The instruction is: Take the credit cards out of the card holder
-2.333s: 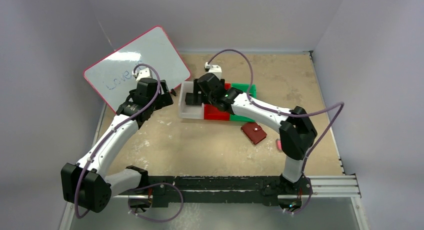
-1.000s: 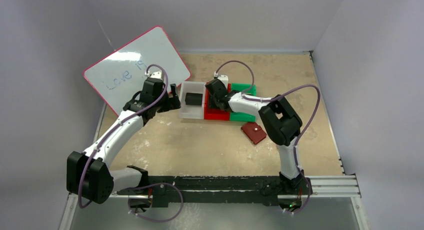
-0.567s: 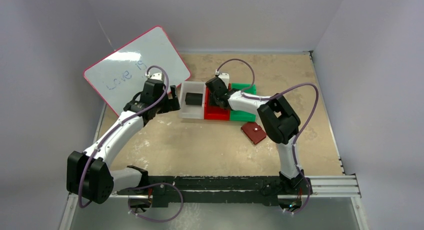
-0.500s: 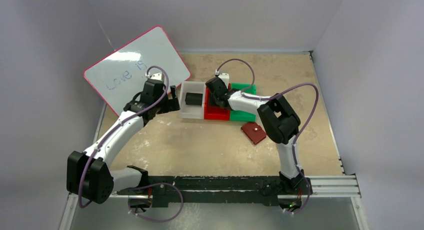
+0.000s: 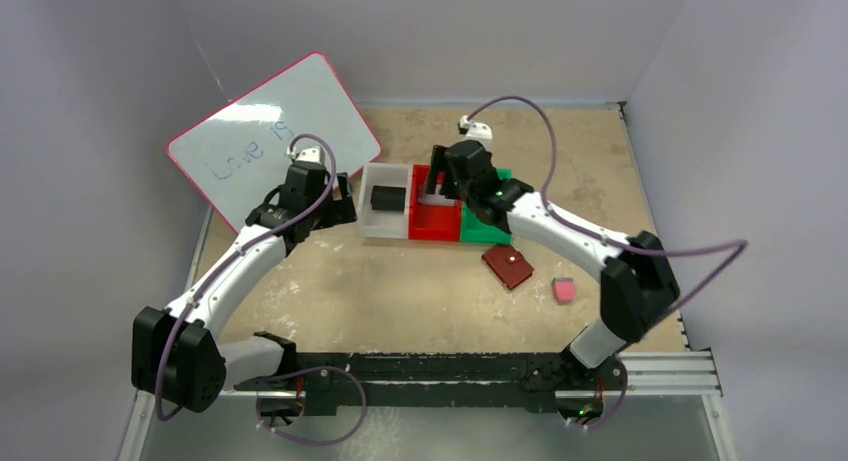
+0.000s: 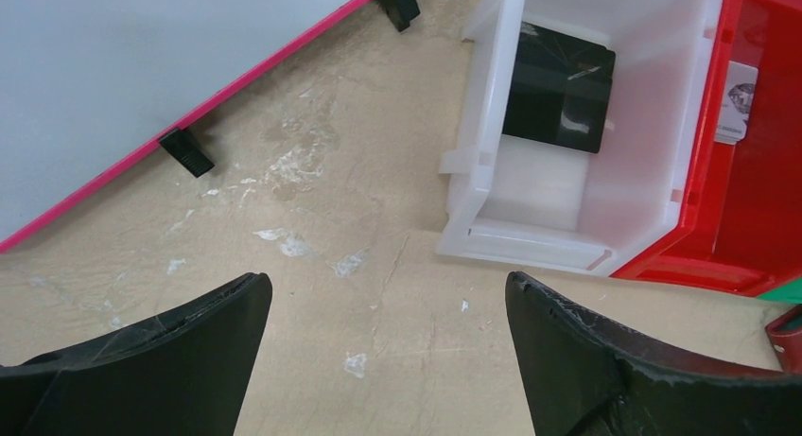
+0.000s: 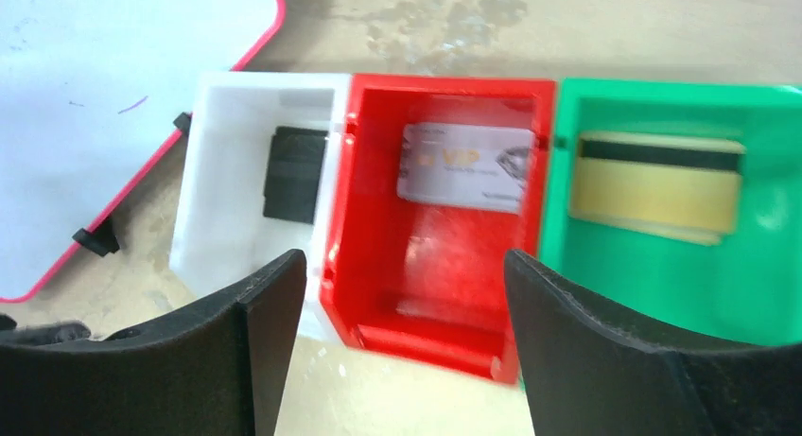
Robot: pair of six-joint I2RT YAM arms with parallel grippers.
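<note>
The card holder (image 5: 508, 267), a closed dark red wallet, lies on the table right of centre, and no gripper touches it. A black card (image 6: 558, 92) lies in the white bin (image 5: 372, 226). A silver-grey card (image 7: 465, 164) lies in the red bin (image 5: 430, 231). A gold card (image 7: 659, 185) lies in the green bin (image 5: 485, 233). My left gripper (image 6: 386, 283) is open and empty over bare table, just left of the white bin. My right gripper (image 7: 402, 258) is open and empty, raised above the red bin.
A pink-framed whiteboard (image 5: 275, 136) leans at the back left, its feet close to my left gripper. A small pink block (image 5: 564, 290) lies right of the card holder. The three bins stand side by side at the table's middle back.
My right arm has risen slightly over the red bin and swung right, uncovering the pink block. The silver-grey card stays in the red bin. My left arm has hardly moved.
</note>
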